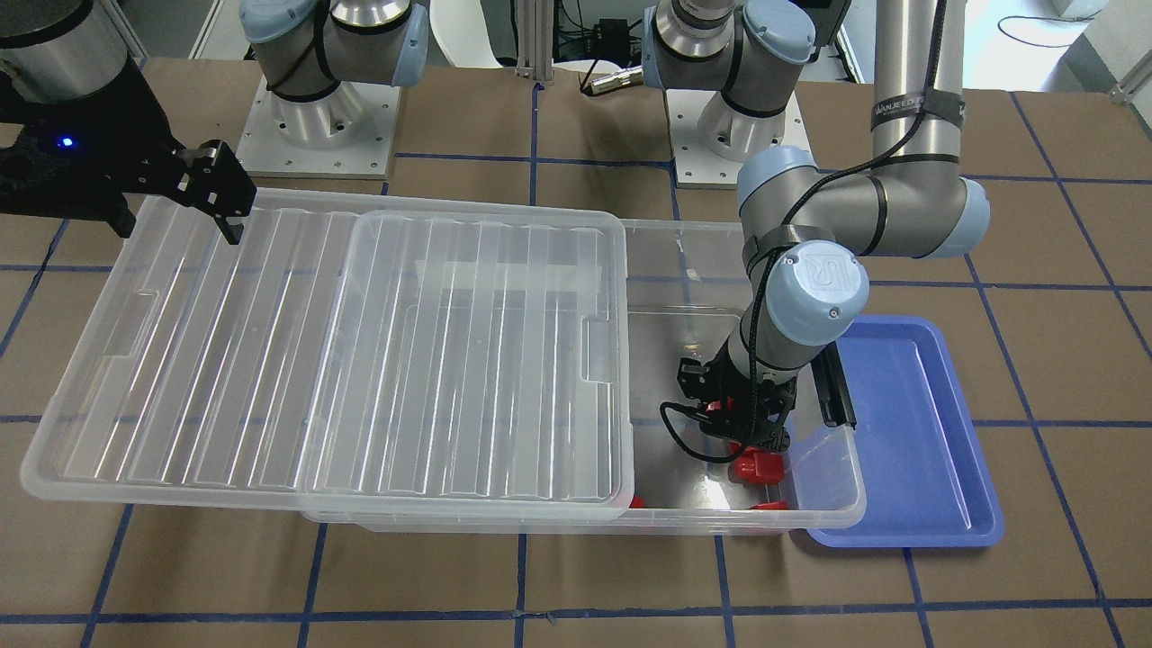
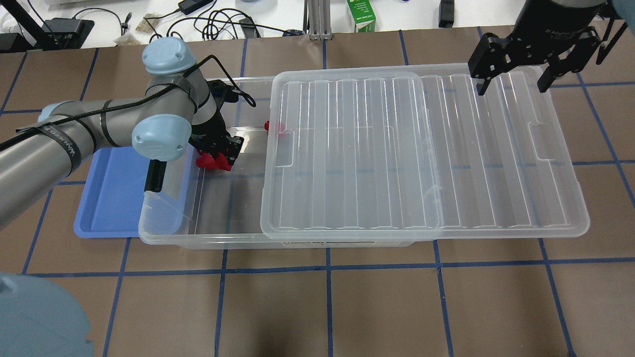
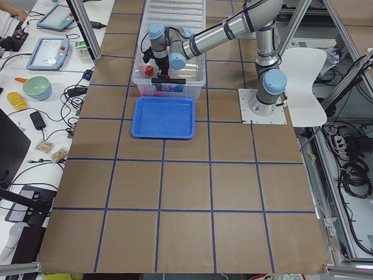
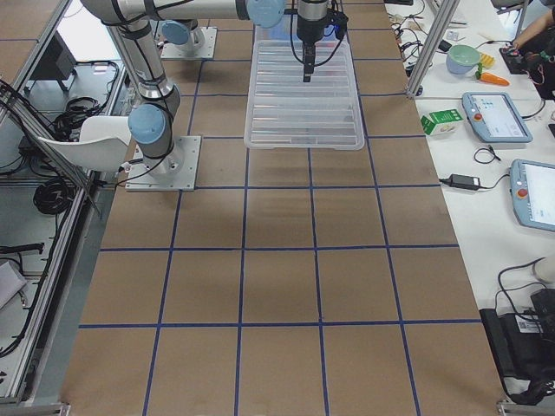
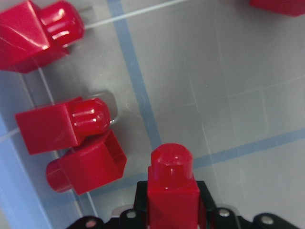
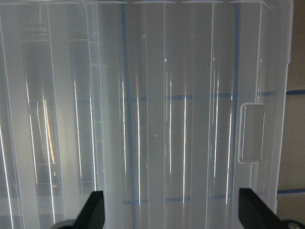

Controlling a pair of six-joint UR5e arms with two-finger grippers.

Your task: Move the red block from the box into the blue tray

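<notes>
- Left pincer (image 2: 221,157) grips small red plastic block (image 5: 172,188) in uncovered end of clear plastic bin (image 1: 837,504), beside periwinkle tray (image 1: 909,432)
- Right pincer (image 2: 512,87) gapes wide above ribbed lid (image 1: 360,360)

Bright red blocks (image 5: 45,129), periwinkle-blue tray (image 1: 909,432), clear ribbed lid (image 2: 421,153), brown table (image 2: 377,307) with blue grid lines.

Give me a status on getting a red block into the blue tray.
Done: the lid sits shifted aside, leaving the box open at the tray end. In hand: the left claw is down inside the box, shut on a red block; the right claw hangs open over the lid. Left: lifting the block out and setting it in the blue tray, which is empty.
</notes>
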